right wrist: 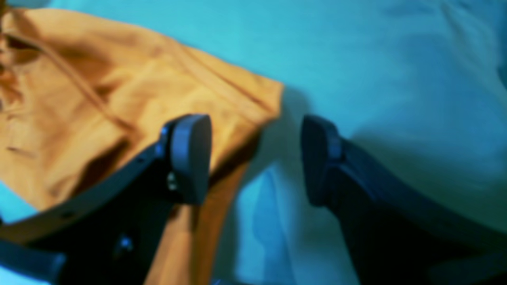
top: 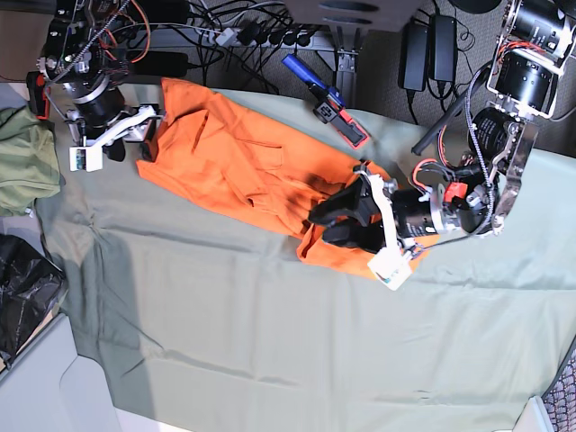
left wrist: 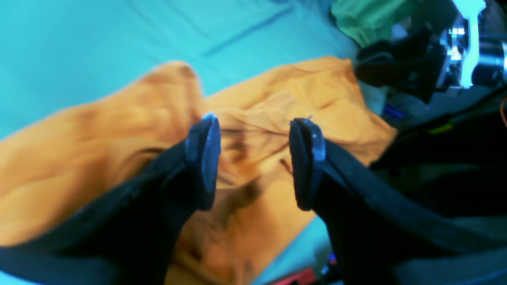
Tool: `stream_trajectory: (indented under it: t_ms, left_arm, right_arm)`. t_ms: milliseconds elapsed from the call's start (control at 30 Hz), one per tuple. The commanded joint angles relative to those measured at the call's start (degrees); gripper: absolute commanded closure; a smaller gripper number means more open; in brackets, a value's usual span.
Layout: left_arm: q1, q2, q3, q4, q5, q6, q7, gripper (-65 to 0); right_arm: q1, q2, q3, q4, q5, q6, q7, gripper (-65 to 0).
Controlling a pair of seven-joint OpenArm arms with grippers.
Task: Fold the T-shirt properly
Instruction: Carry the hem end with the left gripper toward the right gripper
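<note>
Now | both tools open over T-shirt (top: 234, 166) | olive garment (top: 22, 166) beside

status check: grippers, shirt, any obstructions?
Left gripper open over the T-shirt, holding nothing. Right gripper open at its far edge. Shirt rumpled, partly folded. Olive-green garment lies apart; nothing in the way.

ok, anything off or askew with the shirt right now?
Yes. The T-shirt is not flat: it lies as a long diagonal band across the table cloth, rumpled and bunched under the open left pincer. The open right pincer straddles its far corner. No tear shows.
</note>
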Motion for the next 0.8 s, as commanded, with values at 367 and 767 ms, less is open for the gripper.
stream_trajectory:
  t_ms: [367, 767]
  left_arm:
    - [-0.92, -3.82, -10.43, 2.71, 2.12, -0.91, -0.74, -25.7]
    - [0.63, -1.84, -9.64, -0.5, 15.1, -0.91, -7.56, 0.0]
  right_arm:
    - [0.2, 0.92, 4.35, -7.34, 7.39, 4.96, 0.92, -36.0]
    - [0.33, 0.61, 4.35, -7.3, 8.28, 4.96, 0.9, -36.0]
